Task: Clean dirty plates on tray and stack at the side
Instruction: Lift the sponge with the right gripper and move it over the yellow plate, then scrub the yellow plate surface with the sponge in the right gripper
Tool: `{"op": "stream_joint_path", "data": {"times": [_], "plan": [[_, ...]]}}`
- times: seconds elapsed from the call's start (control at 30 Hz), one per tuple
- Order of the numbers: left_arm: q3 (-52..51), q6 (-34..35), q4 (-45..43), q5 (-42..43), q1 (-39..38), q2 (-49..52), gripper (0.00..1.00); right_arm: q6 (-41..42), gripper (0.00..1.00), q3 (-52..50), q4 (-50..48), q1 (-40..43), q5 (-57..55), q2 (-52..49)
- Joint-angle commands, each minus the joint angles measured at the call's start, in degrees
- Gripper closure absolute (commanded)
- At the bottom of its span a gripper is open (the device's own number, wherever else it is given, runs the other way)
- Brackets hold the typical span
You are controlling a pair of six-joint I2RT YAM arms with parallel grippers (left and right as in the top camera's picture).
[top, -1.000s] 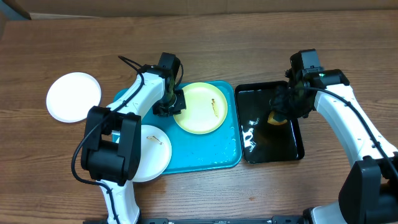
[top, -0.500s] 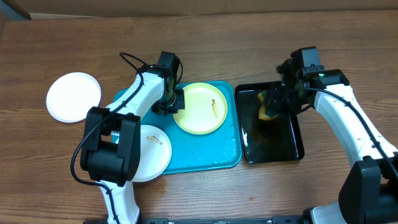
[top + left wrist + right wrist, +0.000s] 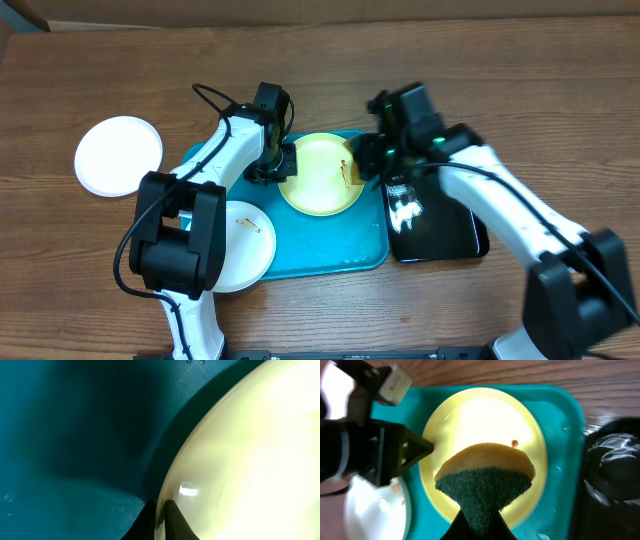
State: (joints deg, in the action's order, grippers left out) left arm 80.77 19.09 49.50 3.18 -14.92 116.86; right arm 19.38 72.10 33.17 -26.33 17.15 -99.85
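Note:
A pale yellow-green plate (image 3: 318,180) with a dark smudge lies at the back right of the turquoise tray (image 3: 330,245). My left gripper (image 3: 283,166) is shut on its left rim, seen close in the left wrist view (image 3: 162,520) on the plate (image 3: 250,450). My right gripper (image 3: 372,165) is shut on a sponge (image 3: 485,477), yellow with a dark green scrub face, above the plate's right part (image 3: 480,415). A white plate (image 3: 240,250) with a smudge lies at the tray's front left. Another white plate (image 3: 118,155) lies on the table at the left.
A glossy black tray (image 3: 440,225) with wet glints lies right of the turquoise tray, also in the right wrist view (image 3: 615,475). The wooden table extends behind and in front of the trays. My left arm crosses the tray's left part.
My right gripper has moved left with the sponge, from over the black tray to over the right part of the yellow-green plate. The left gripper has not moved.

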Motion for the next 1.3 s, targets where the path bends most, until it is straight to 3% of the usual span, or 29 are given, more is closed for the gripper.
{"op": "stream_joint_path", "data": {"times": [0.0, 0.2, 0.53, 0.57, 0.67, 0.7, 0.83, 0.93, 1.17, 1.27], "plan": [[-0.5, -1.3, 0.2, -1.2, 0.2, 0.8, 0.92, 2.3, 0.96, 0.6, -3.9, -2.7, -5.9, -4.5], [-0.5, -1.3, 0.6, -1.2, 0.2, 0.8, 0.92, 2.3, 0.96, 0.6, -8.6, -5.2, -12.1, -8.4], [-0.5, -1.3, 0.6, -1.2, 0.2, 0.8, 0.93, 1.2, 0.95, 0.6, -10.4, -5.5, -13.3, -13.8], [-0.5, -1.3, 0.6, -1.2, 0.2, 0.8, 0.93, 1.2, 0.92, 0.6, -10.5, -5.5, -13.2, -14.1], [-0.5, -1.3, 0.6, -1.2, 0.2, 0.8, 0.93, 0.8, 0.58, 0.6, -10.6, -5.5, -13.2, -14.3], [-0.5, -1.3, 0.6, -1.2, 0.2, 0.8, 0.93, -0.1, 0.5, 0.8, -10.6, -5.5, -13.2, -14.2], [-0.5, -1.3, 0.6, -1.2, 0.2, 0.8, 0.93, -1.2, 0.41, 1.5, -9.0, -5.5, -13.2, -14.1], [-0.5, -1.3, 0.6, -1.2, 0.2, 0.8, 0.93, -1.1, 0.49, 1.5, -7.5, -5.6, -13.2, -14.1], [-0.5, -1.3, 0.6, -1.2, 0.2, 0.8, 0.93, -1.1, 0.85, 1.4, -6.2, -6.6, -20.4, -14.1], [-0.5, -1.3, 0.7, -1.2, 0.2, 0.8, 0.94, -1.2, 0.89, 1.4, -6.5, -6.6, -22.7, -14.1]]}}
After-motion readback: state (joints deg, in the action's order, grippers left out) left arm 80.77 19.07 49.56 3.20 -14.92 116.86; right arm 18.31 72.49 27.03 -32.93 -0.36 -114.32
